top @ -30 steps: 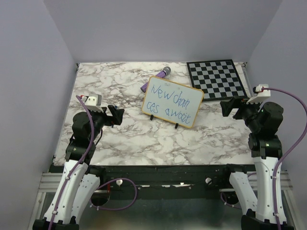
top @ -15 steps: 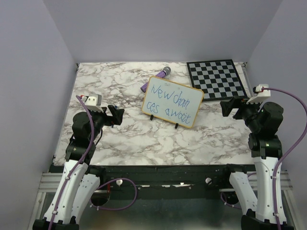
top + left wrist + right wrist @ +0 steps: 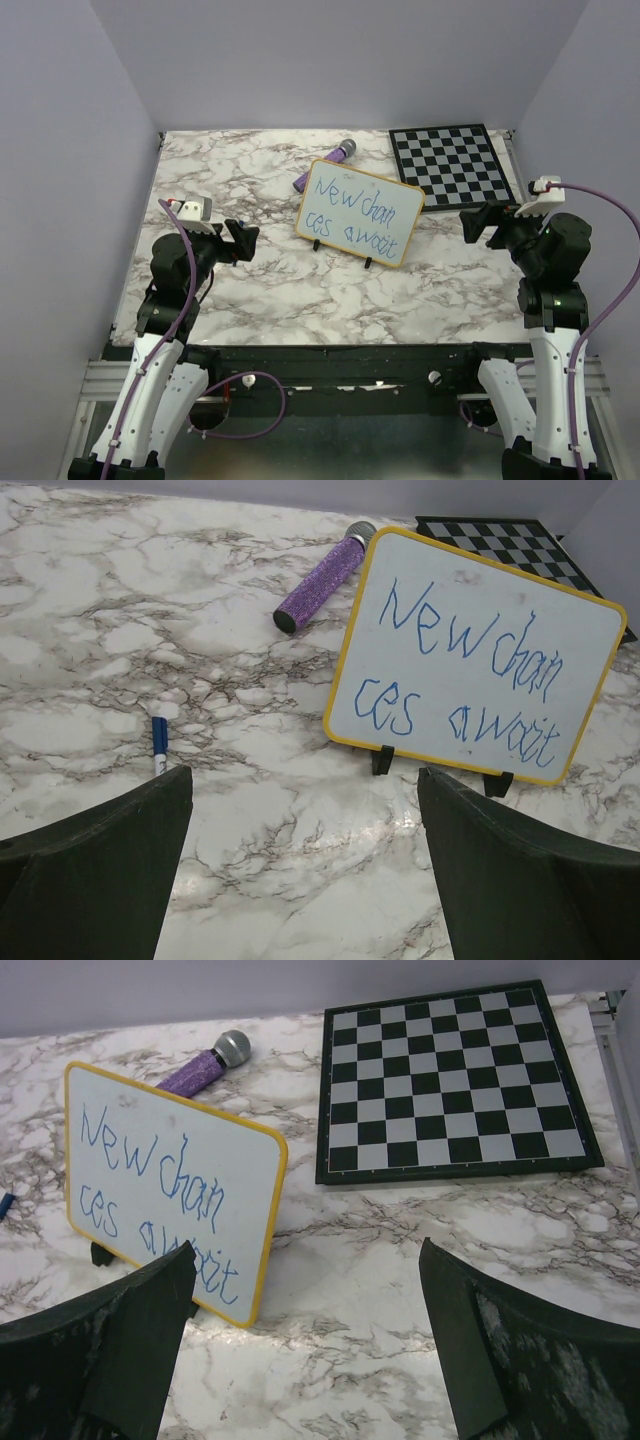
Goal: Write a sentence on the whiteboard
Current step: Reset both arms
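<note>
Left gripper (image 3: 243, 238) and right gripper (image 3: 478, 222) hovered high over the near half of the marble table (image 3: 270, 285), one at each side. Each had its jaws spread wide and held nothing, and both pointed inward toward the middle of the table.

Just ahead of the left gripper's fingers, a blue-and-white marker (image 3: 159, 742) lay flat on the marble, apart from everything else.

Farther in, about midway across the table and between the two arms, the whiteboard (image 3: 385, 245) stood propped on its small black feet (image 3: 381, 760). It leaned back with its face toward the arms and was turned a little, so that its right end sat nearer to them. The sentence (image 3: 465, 680) ran across it in thin blue strokes on two lines, "New chan" above and "ces await" below.

Behind the whiteboard's left end lay a purple glitter microphone (image 3: 322, 577), on its side and at an angle, with its silver head pointing away from the arms. Whether it touched the yellow frame could not be told.

Farthest back, in the right corner, a black-and-white checkered board (image 3: 453, 162) lay flat. In the right wrist view, bare marble showed between it and the whiteboard.
</note>
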